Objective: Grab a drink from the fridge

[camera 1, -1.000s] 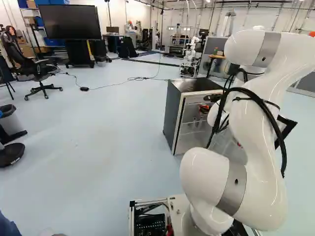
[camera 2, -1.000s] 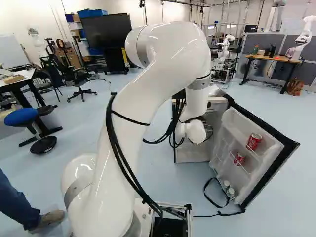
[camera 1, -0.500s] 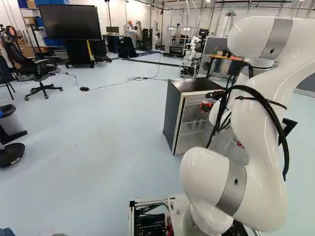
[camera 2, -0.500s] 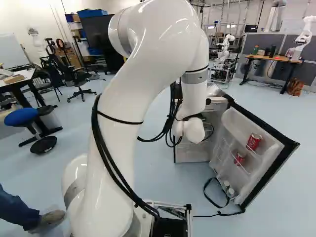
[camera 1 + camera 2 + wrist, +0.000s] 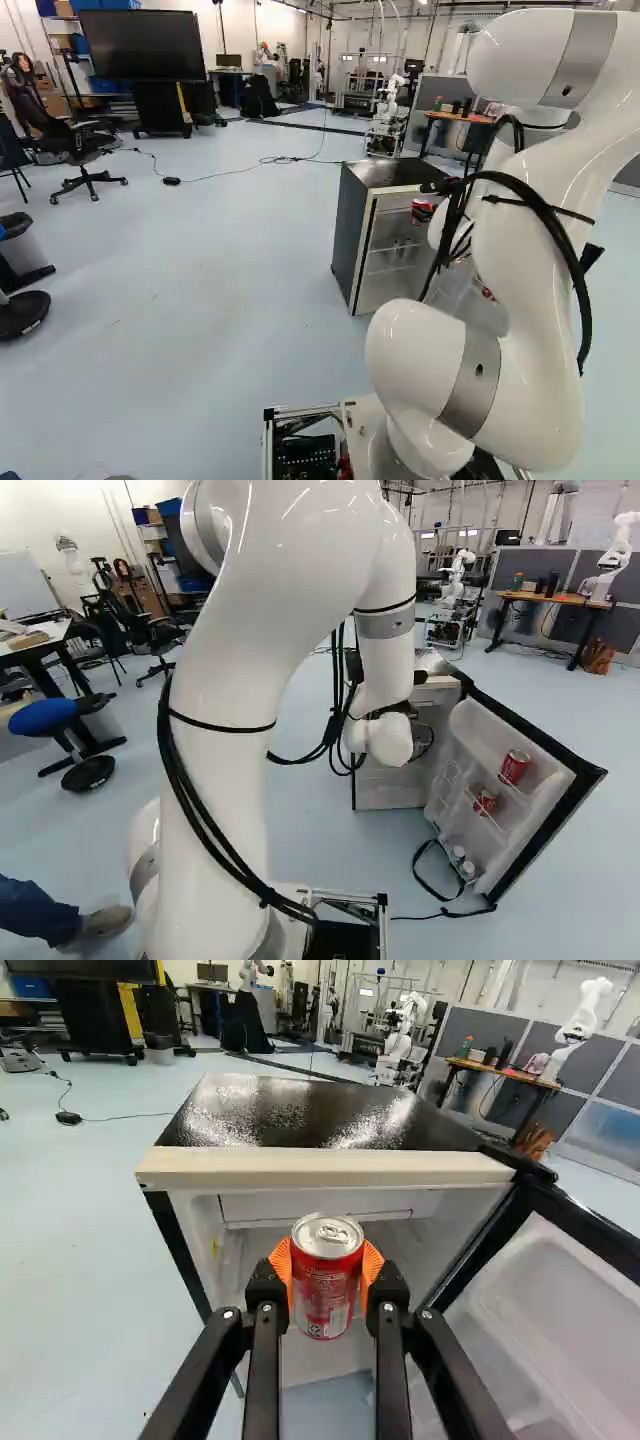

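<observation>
At the open fridge (image 5: 352, 225) in the left base view, my gripper (image 5: 426, 213) holds a red drink can (image 5: 419, 210); the arm hides much of it. The wrist view shows both orange pads of my gripper (image 5: 328, 1272) pressed on opposite sides of the upright can (image 5: 326, 1295). The can is in front of the fridge opening, lower than the front top edge (image 5: 330, 1168). Two more red cans, one (image 5: 514, 767) above the other (image 5: 485, 802), stand in the door shelves in the right base view.
The fridge door (image 5: 546, 820) stands wide open on the right, a black strap (image 5: 424, 878) looped at its foot. Small bottles (image 5: 462, 862) sit low in the door. Farther back are a wooden-topped table (image 5: 560, 598) and another robot (image 5: 618, 550).
The arm has drawn back from the fridge and risen slightly, and the gripped can has come along with it. The base and the fridge have stayed in place.
</observation>
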